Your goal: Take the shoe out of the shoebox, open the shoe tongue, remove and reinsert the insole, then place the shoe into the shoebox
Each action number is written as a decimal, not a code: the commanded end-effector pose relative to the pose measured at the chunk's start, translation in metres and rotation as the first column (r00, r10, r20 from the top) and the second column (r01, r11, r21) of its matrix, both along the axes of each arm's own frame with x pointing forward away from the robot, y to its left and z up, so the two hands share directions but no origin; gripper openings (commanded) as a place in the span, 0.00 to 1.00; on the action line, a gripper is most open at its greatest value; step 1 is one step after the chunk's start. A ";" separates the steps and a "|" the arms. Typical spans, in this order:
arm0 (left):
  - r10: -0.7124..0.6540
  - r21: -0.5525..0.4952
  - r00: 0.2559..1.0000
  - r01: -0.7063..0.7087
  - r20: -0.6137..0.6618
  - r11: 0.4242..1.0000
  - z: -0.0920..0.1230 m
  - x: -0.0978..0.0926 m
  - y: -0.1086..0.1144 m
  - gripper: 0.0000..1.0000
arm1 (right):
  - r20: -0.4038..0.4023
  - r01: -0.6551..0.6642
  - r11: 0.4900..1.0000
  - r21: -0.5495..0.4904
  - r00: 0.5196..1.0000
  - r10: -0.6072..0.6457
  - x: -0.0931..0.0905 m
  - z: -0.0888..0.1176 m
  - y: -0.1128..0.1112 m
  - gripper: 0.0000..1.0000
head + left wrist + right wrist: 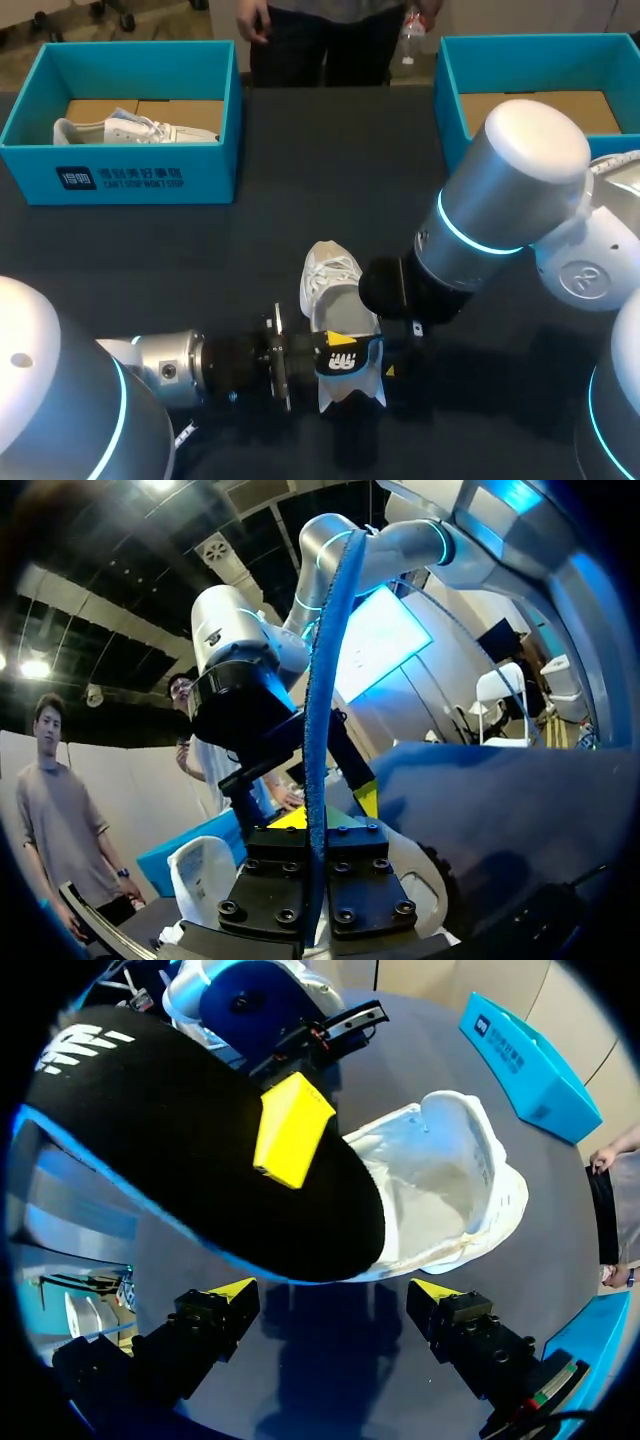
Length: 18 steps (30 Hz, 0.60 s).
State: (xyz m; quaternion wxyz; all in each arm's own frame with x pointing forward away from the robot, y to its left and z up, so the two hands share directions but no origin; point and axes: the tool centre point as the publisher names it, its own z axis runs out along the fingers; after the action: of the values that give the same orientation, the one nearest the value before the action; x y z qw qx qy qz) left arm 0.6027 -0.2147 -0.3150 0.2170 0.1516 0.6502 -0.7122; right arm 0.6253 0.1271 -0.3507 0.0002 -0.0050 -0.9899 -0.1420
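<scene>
Two-arm step at mid-table | left gripper (322,815) clamped on the black insole (200,1140), over the near end of the white sneaker (335,290) | right gripper (335,1295) spread wide, empty, just right of the sneaker | advised: brace the sneaker while you feed the insole in toe-first.

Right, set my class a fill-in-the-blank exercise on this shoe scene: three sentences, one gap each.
1. The left tool is shut on the ___ insole.
2. The right tool has its fingers ___.
3. The shoe ahead of the right tool is ___ in colour.
Missing words: black; open; white.
</scene>
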 end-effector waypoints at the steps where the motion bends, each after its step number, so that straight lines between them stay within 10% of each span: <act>1: 0.033 0.014 0.999 -0.032 -0.002 0.999 -0.005 0.005 -0.004 0.00 | 0.001 0.001 1.000 -0.001 1.000 -0.001 -0.001 -0.001 0.001 1.00; 18: 0.077 0.140 0.997 -0.078 0.013 0.987 -0.024 0.032 -0.004 0.00 | 0.001 0.001 1.000 -0.001 1.000 -0.001 -0.001 -0.001 0.001 1.00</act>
State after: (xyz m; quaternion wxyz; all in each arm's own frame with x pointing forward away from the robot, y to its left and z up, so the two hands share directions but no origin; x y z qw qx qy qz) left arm 0.6296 -0.2124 -0.3363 0.2377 0.1428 0.6989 -0.6593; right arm 0.6253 0.1271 -0.3507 0.0002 -0.0050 -0.9899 -0.1420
